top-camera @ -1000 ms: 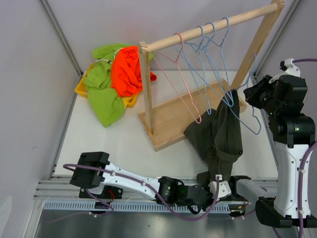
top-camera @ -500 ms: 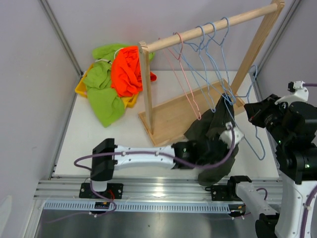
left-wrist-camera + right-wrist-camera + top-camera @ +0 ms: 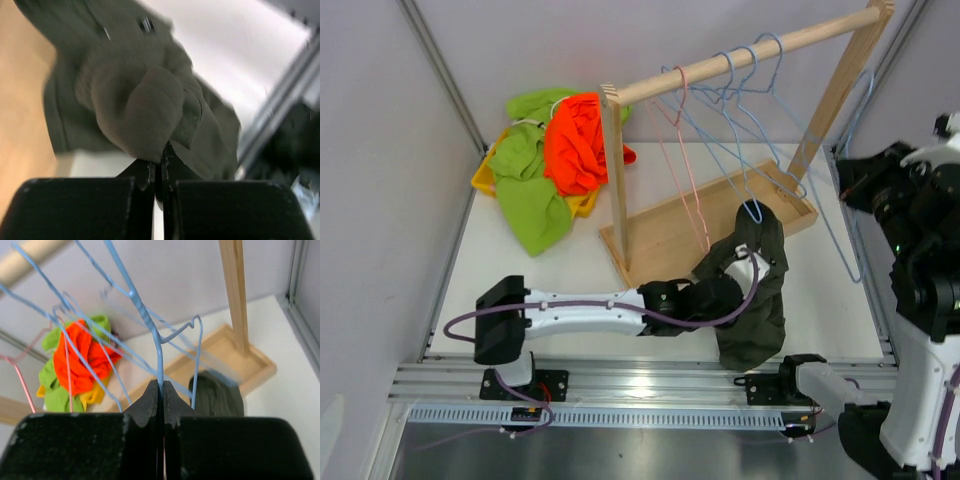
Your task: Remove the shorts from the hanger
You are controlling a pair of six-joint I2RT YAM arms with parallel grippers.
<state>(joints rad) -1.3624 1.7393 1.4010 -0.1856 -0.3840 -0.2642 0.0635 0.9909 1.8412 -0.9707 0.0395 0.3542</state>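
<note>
The dark olive shorts (image 3: 760,300) are held up by the left arm. A second ago they hung in a long drape near the right arm's base. Now they hang near the front right corner of the wooden rack's base (image 3: 660,240).

The left arm, which lay low along the near edge a second ago, now reaches out toward the rack. Its pincer (image 3: 159,157) is closed on a fold of the olive cloth, the fingertips nearly meeting under the gathered fabric.

The right arm has risen and swung out to the right. Its pincer (image 3: 161,387) is clamped shut on the wire of a blue hanger (image 3: 132,293). A curved end of blue wire still sits at the top of the shorts, and whether it is hooked in the cloth cannot be told.

The orange shorts (image 3: 575,140) and lime green shorts (image 3: 530,200) lie unchanged, heaped on the yellow bin (image 3: 483,180) at the back left.
</note>
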